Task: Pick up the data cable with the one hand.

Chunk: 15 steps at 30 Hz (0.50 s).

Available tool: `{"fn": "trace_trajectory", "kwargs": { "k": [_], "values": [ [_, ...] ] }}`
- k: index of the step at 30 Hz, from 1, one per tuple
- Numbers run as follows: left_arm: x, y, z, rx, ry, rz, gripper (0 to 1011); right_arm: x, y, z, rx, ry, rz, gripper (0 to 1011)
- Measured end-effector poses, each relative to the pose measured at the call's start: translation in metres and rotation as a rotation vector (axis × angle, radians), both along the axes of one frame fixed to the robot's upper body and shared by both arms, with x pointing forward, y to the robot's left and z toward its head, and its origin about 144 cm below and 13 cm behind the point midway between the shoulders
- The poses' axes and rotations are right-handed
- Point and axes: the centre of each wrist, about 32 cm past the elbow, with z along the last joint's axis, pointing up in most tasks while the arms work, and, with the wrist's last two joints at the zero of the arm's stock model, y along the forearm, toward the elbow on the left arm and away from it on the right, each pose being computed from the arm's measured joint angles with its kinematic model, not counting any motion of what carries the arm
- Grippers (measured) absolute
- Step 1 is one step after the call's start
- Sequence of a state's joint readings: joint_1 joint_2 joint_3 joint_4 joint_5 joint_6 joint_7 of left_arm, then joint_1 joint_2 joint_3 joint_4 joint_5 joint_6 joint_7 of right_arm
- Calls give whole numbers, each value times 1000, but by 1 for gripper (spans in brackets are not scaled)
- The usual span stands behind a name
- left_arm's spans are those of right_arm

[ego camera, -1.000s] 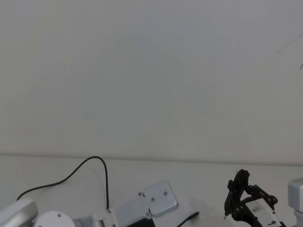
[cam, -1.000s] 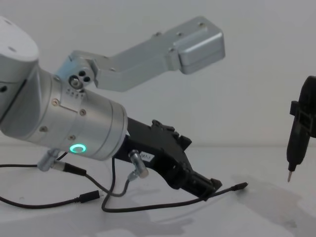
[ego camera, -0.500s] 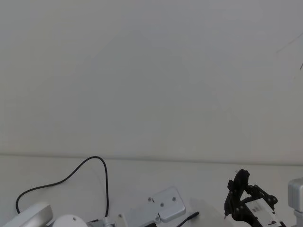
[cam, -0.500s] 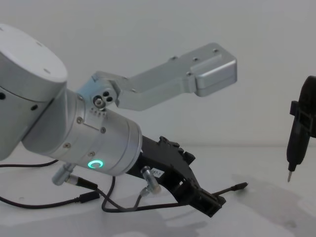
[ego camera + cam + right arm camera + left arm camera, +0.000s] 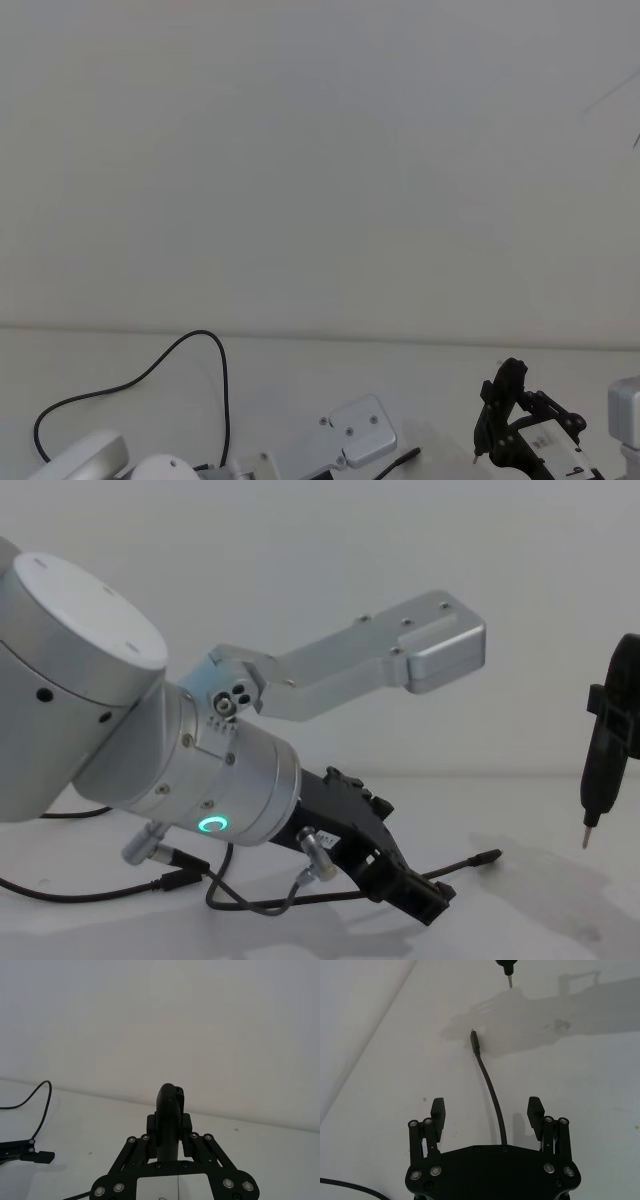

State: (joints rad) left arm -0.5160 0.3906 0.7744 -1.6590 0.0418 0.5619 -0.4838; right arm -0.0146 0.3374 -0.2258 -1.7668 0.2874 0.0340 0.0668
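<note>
Shows the left claw (image 5: 487, 1110) at the bottom centre of the left wrist view, spread wide, with the data cable (image 5: 490, 1082) running up the middle of the frame between the 2 fingers (image 5: 438, 1110) to a small black plug near the top centre. In the chest view, puts that claw at lower centre, angled down and close over the white table (image 5: 540, 920), with the cord trailing out to its right and back toward the lower left. Contact between fingertips and cord: impossible to tell. Shows the right claw (image 5: 168, 1127) at the lower centre of the right wrist view, closed around a slim pointed tool (image 5: 610, 740), parked at the right edge of the chest view, well apart from the cable. Judged as the step just before the grasp: lined up astride the cord, not yet closed on it. Calls next for a slight drop to take up any gap, then a squeeze with the thin cord kept centred between the pads, then a lift. Risk of a sideways slip with so thin a cord held off-centre.
</note>
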Motion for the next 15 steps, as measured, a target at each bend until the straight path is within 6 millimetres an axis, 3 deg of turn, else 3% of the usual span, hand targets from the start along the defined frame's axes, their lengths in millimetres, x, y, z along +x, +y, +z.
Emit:
{"fn": "trace_trajectory", "kwargs": {
  "k": [15],
  "values": [
    [6,-8,-5,14,-10,20,1001,0,0,0,0,0,0,268]
  ]
}}
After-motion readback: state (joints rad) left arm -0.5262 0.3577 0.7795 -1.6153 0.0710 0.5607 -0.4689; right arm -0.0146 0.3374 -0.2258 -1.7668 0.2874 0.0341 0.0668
